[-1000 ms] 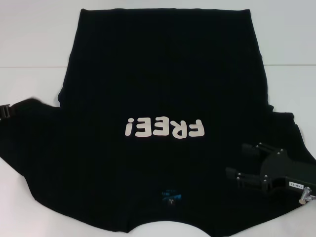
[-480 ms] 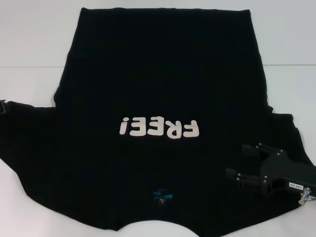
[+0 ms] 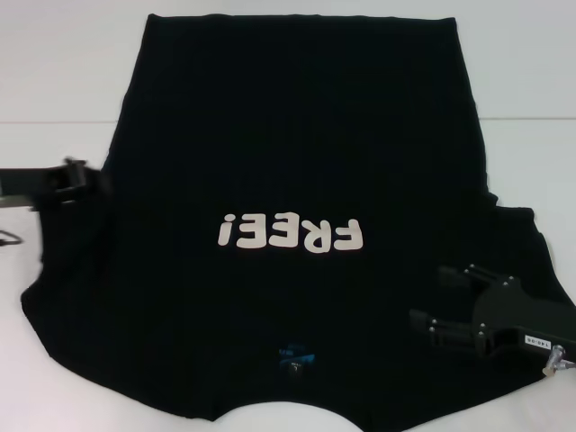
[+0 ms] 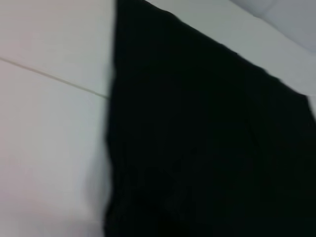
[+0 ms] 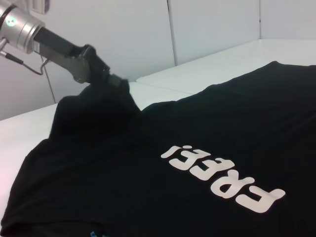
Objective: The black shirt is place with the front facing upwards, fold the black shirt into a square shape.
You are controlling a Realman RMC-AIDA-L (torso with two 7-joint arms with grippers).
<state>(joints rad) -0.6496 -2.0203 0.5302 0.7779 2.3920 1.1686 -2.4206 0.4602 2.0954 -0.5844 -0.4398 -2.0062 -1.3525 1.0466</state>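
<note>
A: Where's the black shirt (image 3: 297,180) rn?
B: Spread front-up on the white bench (image 3: 54,72), covering most of the middle. Hem toward the far edge, collar at the near edge. White "FREE!" lettering (image 3: 290,234) reads upside down from the head view, small blue neck label (image 3: 295,354) just below it, near the collar.

A: Left gripper (image 3: 85,180)?
B: Over by the bench's left edge, at the shirt's left sleeve. In the right wrist view it's clamped on a bunch of the sleeve cloth (image 5: 106,79), which rises up to it in a peak.

A: Diff vs 0.5 s ago?
B: Yep. Back then the left sleeve lay out flat toward the left edge and only a sliver of the gripper showed there. Now the gripper's come inward and the sleeve is drawn in w/ it, so more bare bench shows at the left. Lettering and label haven't shifted since then.

A: Right gripper (image 3: 430,298)?
B: Near-right corner area, over the shirt's right shoulder, fingers spread apart, nothing between them. Barely moved.

A: Left wrist view?
B: Just black cloth (image 4: 212,138) against white bench, blurry; own fingers not visible.
</note>
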